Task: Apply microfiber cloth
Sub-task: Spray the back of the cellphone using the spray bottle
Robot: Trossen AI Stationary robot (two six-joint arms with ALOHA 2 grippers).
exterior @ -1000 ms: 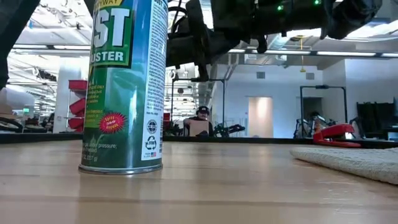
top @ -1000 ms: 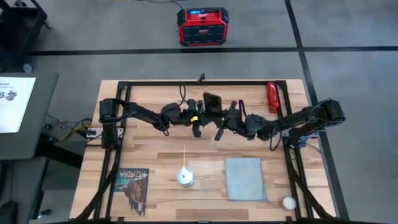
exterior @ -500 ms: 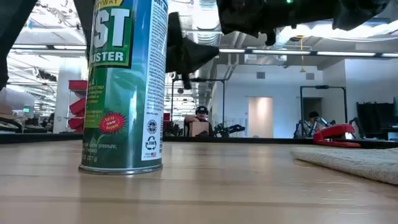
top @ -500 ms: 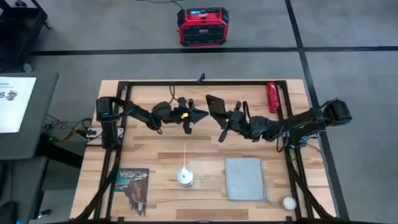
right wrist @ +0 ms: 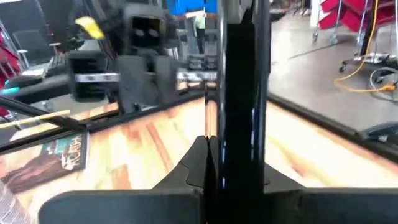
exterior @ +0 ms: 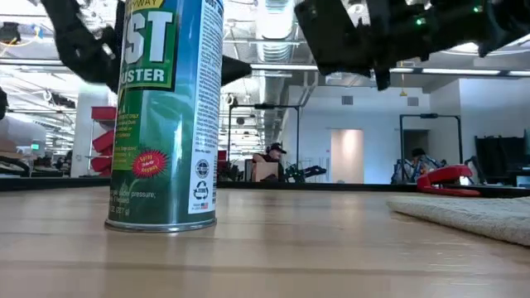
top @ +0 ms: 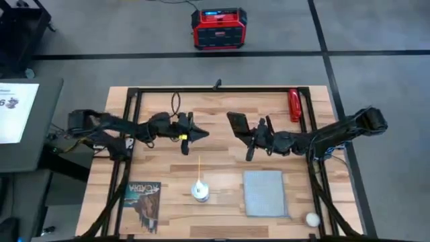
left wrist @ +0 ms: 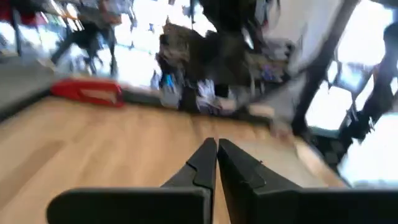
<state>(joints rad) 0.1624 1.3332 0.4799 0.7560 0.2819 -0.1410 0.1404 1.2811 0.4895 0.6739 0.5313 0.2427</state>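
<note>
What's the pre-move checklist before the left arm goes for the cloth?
1. microfiber cloth lies flat on the table, nothing on it: ok.
2. left gripper empty, fingers shut; must open first: not ok.
3. right gripper clamps the black phone: ok.
4. spray can stands left of the cloth, out of the left gripper's path: ok.
5. white ball sits apart from the cloth: ok.

Two dark jointed arms, black cables, yellow tag near left wrist.
</note>
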